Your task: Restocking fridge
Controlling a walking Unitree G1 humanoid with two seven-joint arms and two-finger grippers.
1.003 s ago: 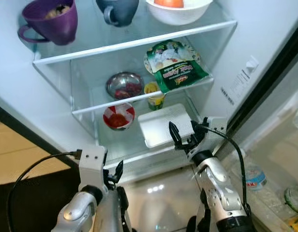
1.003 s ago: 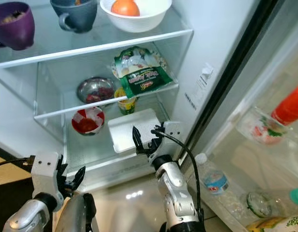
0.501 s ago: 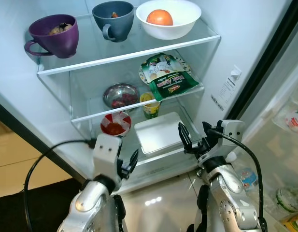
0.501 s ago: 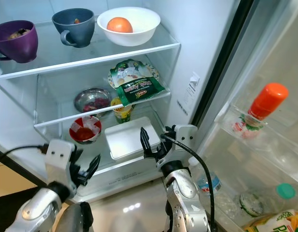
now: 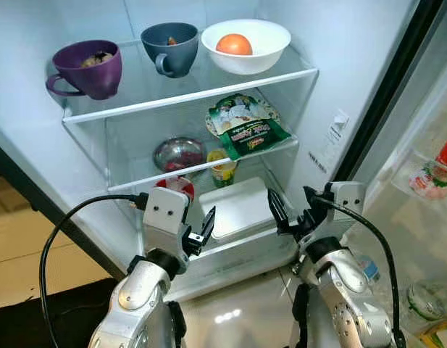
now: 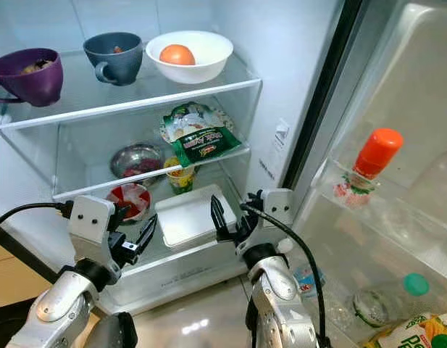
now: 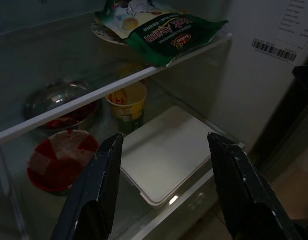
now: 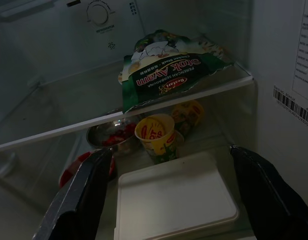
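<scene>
Fingers of both grippers stand spread wide and hold nothing. The left gripper (image 5: 198, 233) and the right gripper (image 5: 290, 210) rise on either side of the white lidded container (image 5: 236, 208), just short of it and not touching; in the wrist views the container lies framed between each pair of black fingers.

Judged from this pose, the step in hand is the raising of both empty grippers, with that container left on the fridge's lowest level. The next move would call for both grippers to go on rising, open and empty, and to leave the container where it is.

Taking the container as landmark: a small yellow cup (image 5: 222, 165) stands just behind it. To its left lies a red and white bowl (image 7: 60, 159), and behind that a steel bowl (image 5: 178, 153) with something dark red in it; the dim wrist views do not show what. On the glass shelf (image 6: 230, 153) above the container rests a green packet (image 5: 250, 135) on a plate. Higher up sit a purple mug (image 5: 88, 68), a blue-grey mug (image 5: 170, 46) and a white bowl (image 5: 258, 53) with an orange fruit (image 5: 234, 44). Well to the container's right, the door rack (image 6: 386, 217) carries a bottle with an orange cap (image 6: 377, 151).
</scene>
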